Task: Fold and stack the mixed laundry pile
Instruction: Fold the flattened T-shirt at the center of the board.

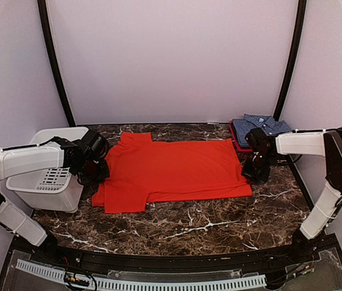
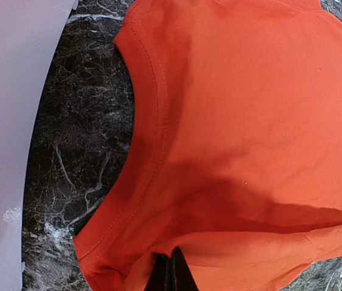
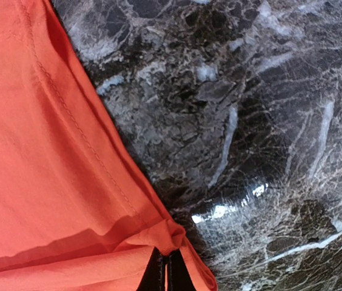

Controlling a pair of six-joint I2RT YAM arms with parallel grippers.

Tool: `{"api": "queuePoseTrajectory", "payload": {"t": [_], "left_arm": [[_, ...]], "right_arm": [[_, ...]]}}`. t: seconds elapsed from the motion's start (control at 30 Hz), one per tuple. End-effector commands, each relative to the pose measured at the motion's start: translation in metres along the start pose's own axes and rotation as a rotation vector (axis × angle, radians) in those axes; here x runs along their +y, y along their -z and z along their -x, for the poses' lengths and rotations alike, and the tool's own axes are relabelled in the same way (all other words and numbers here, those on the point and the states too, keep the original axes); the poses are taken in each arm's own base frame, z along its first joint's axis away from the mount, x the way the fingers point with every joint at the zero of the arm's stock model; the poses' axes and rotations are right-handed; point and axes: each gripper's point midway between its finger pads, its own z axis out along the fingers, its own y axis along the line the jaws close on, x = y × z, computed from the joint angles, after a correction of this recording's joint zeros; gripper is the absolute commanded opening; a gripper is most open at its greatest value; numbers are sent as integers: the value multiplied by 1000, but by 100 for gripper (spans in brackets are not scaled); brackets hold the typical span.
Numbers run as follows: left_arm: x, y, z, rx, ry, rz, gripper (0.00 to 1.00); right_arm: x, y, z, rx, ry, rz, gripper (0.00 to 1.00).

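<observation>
The orange-red shirt (image 1: 171,171) lies spread flat across the middle of the dark marble table, collar end to the left. My left gripper (image 1: 96,171) is shut on its left edge beside the neck opening (image 2: 150,121), with cloth pinched between the black fingertips (image 2: 180,273). At the shirt's right hem corner (image 3: 180,233) my right gripper (image 1: 256,170) is shut on a bunched fold of the fabric. The blue-and-white checked shirt (image 1: 261,126) rests folded at the back right, on top of something red.
A white slotted plastic basket (image 1: 53,182) stands at the left edge under my left arm. Pale curtain walls close the back and sides. Bare marble (image 1: 189,224) shows in front of the shirt.
</observation>
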Motion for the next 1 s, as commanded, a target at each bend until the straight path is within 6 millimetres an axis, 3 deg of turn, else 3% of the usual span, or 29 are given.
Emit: {"api": "queuePoseTrajectory", "payload": {"t": [0.0,0.5,0.97], "left_arm": [[1,-5,9,-29,-6,12,0],[1,-28,7,-17,-38,30,0],[-8,-51,11,-3,-75,44,0]], "right_arm": [[11,-3,17,-37,28,23,0],[-9,-12,7,-25,17,-27,0],[-13,-17,4,-13,18,-32,0]]}}
